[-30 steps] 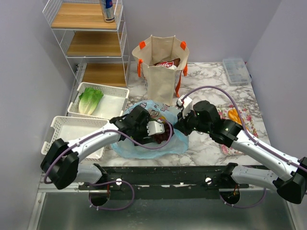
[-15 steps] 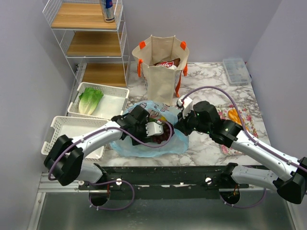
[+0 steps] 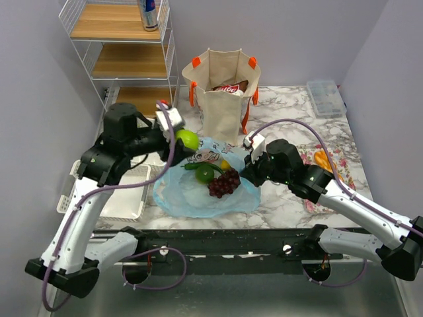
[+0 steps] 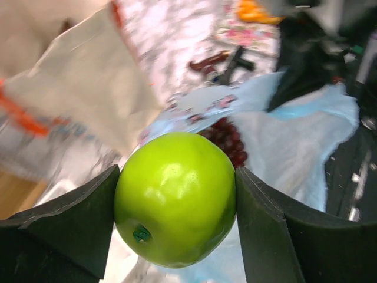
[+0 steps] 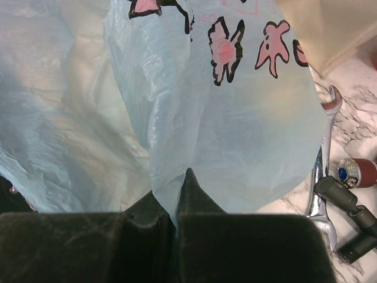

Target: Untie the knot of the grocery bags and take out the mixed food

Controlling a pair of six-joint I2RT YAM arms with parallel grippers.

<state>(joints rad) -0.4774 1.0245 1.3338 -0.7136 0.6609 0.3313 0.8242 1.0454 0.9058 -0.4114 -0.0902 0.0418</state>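
My left gripper [image 3: 185, 141] is shut on a green apple [image 3: 188, 139], held in the air left of the light-blue plastic bag [image 3: 178, 195]; the apple fills the left wrist view [image 4: 175, 197]. The bag lies open on the marble table with dark grapes [image 3: 225, 183], a green fruit [image 3: 205, 174] and a yellow fruit [image 3: 225, 165] in it. My right gripper [image 3: 246, 170] is shut on the bag's right edge, pinching the plastic [image 5: 177, 200]. The beige canvas tote [image 3: 221, 99] with orange handles stands behind, a snack packet [image 3: 228, 88] showing inside.
A white basket [image 3: 162, 145] holds lettuce [image 3: 123, 137]; a second white basket [image 3: 79, 175] lies nearer. A wire shelf [image 3: 119, 39] at back left carries a drink can [image 3: 149, 13]. An orange fruit [image 3: 322, 159] rests on a floral cloth. A wrench [image 5: 323, 171] and tools lie right of the bag.
My left gripper has risen out of the blue bag with the green apple and swung up and left. The right gripper still pinches the bag's edge.
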